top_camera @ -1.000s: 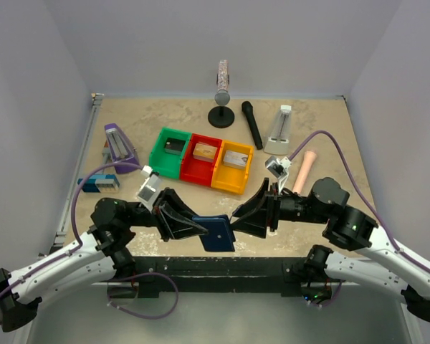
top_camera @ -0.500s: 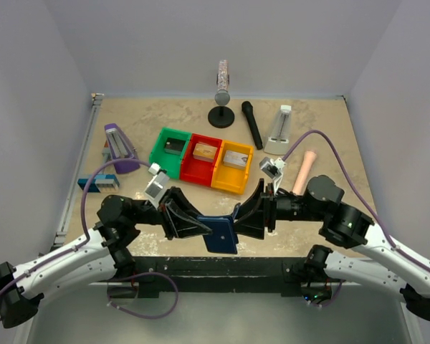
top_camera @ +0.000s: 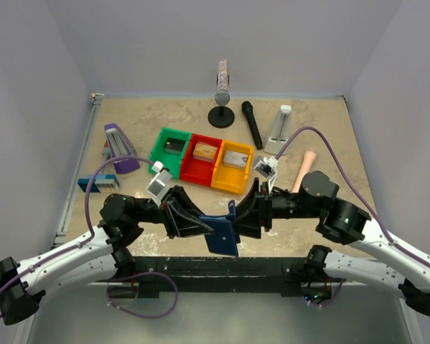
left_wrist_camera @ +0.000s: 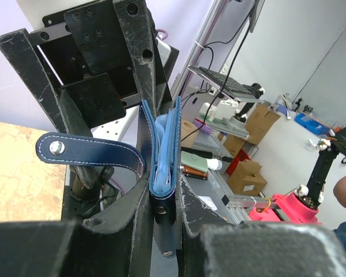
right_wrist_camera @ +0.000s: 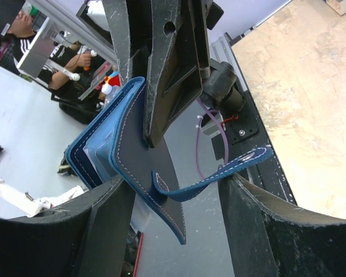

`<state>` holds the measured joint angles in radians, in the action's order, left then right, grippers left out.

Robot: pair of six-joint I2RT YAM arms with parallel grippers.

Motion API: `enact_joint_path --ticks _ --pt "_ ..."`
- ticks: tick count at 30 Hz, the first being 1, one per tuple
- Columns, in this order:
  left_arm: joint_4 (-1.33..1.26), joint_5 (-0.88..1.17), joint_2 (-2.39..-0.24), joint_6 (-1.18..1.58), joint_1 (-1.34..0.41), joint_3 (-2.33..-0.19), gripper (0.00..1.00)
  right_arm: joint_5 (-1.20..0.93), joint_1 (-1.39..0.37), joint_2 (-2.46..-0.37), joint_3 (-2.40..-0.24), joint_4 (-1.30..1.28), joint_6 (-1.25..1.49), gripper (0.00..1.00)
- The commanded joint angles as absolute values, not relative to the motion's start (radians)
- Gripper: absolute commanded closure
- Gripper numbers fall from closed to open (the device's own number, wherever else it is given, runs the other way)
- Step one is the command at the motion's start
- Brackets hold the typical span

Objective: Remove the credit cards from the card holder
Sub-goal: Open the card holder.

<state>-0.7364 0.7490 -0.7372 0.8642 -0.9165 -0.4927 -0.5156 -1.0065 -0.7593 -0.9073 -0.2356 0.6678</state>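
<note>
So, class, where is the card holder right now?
In the top view the card holder is held at the centre of the near edge of the table, clamped in the left gripper, with the right gripper just to its right.

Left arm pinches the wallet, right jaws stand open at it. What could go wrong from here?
1. The left gripper clamps both covers of the card holder together, so cards inside may stay pinned.
2. The right gripper has open jaws straddling the loose strap; closing there might tug the holder free.
3. It hangs near the table's front edge; a slip could drop it off.
</note>
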Motion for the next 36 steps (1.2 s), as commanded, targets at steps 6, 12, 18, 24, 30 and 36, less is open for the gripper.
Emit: enact_joint_path --ticks 6,12,18,24,30,36 --pt "-0.793 0.663 -0.775 0.868 -0.914 -0.532 1.0 -0.515 -1.045 -0.811 -0.965 -0.242 0.635 0.41" --pt "-0.784 0.655 -0.778 0.868 -0.913 -0.531 1.0 -0.518 -1.054 -0.825 -0.971 -0.247 0.629 0.58" --pt "-0.753 0.64 -0.772 0.862 -0.913 -0.532 0.99 -0.52 -1.068 -0.842 -0.989 -0.273 0.615 0.66" --pt "-0.669 0.608 -0.736 0.819 -0.913 -0.545 0.91 -0.486 -1.068 -0.828 -1.011 -0.328 0.594 0.95" --pt "-0.451 0.448 -0.621 0.733 -0.913 -0.543 0.79 -0.44 -1.066 -0.799 -1.06 -0.445 0.557 1.0" --pt "-0.282 0.162 -0.48 0.793 -0.913 -0.499 0.36 -0.356 -1.066 -0.799 -1.117 -0.572 0.529 1.0"
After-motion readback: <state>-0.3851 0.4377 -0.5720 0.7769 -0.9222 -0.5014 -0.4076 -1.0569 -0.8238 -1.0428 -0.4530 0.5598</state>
